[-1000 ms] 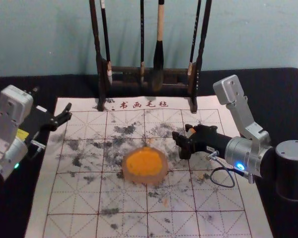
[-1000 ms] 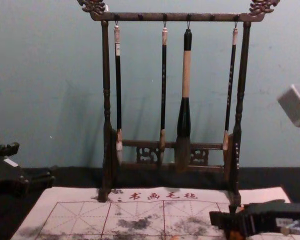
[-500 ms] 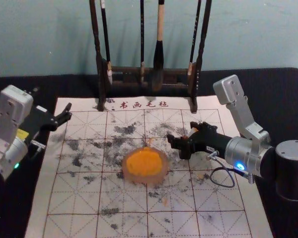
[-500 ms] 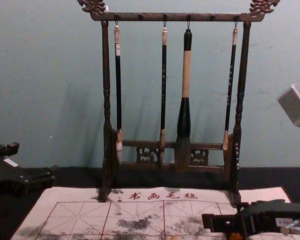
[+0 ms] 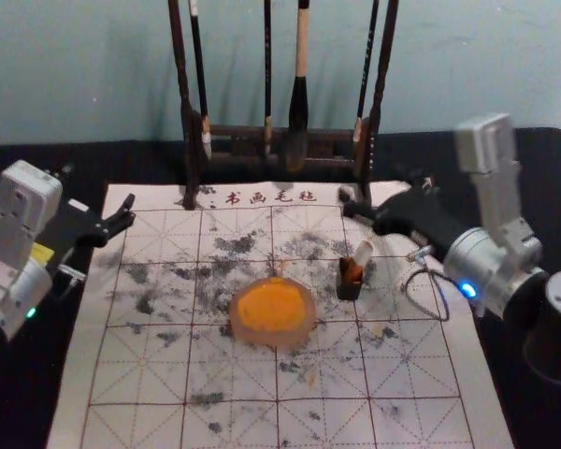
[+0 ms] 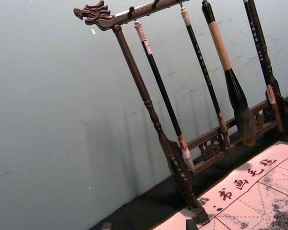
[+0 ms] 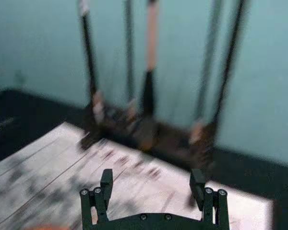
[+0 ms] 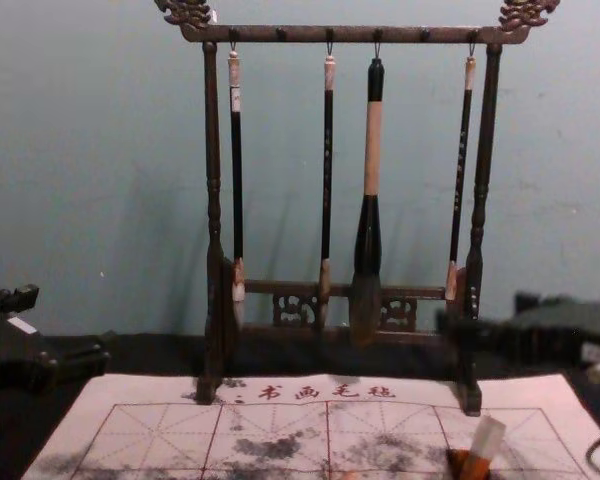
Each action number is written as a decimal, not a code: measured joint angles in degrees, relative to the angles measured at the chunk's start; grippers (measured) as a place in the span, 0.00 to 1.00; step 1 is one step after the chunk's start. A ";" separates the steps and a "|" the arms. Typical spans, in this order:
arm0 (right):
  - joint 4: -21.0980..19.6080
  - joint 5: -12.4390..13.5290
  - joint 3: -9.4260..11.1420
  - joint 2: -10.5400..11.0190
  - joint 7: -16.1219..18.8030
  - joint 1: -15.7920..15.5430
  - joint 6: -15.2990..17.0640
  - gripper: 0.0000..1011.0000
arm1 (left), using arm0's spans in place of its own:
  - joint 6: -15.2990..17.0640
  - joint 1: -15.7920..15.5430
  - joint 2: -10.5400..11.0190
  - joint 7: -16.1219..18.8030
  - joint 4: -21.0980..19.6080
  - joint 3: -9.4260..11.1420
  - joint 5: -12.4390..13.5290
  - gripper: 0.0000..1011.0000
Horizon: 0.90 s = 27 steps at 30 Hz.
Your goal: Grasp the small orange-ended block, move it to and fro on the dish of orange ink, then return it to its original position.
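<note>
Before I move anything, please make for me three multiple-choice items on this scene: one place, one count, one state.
1. Where is the orange-ended block?
A) in the ink dish
B) in the black holder
C) beside the rack

2. How many brushes hang on the rack?
A) four
B) two
C) six

3. How is the right gripper?
A) shut on the block
B) shut on a brush
C) open, empty

1 B: its clear end leans out of the holder.
2 A: the chest view shows four.
3 C: its fingertips stand apart, nothing between.

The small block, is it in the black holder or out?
In: the block leans in the black holder, pale end sticking up.
</note>
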 joint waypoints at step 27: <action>13.08 -9.16 3.87 -2.44 -5.38 -3.51 -13.52 0.99 | 0.00 0.00 0.00 0.00 0.00 0.00 0.00 0.99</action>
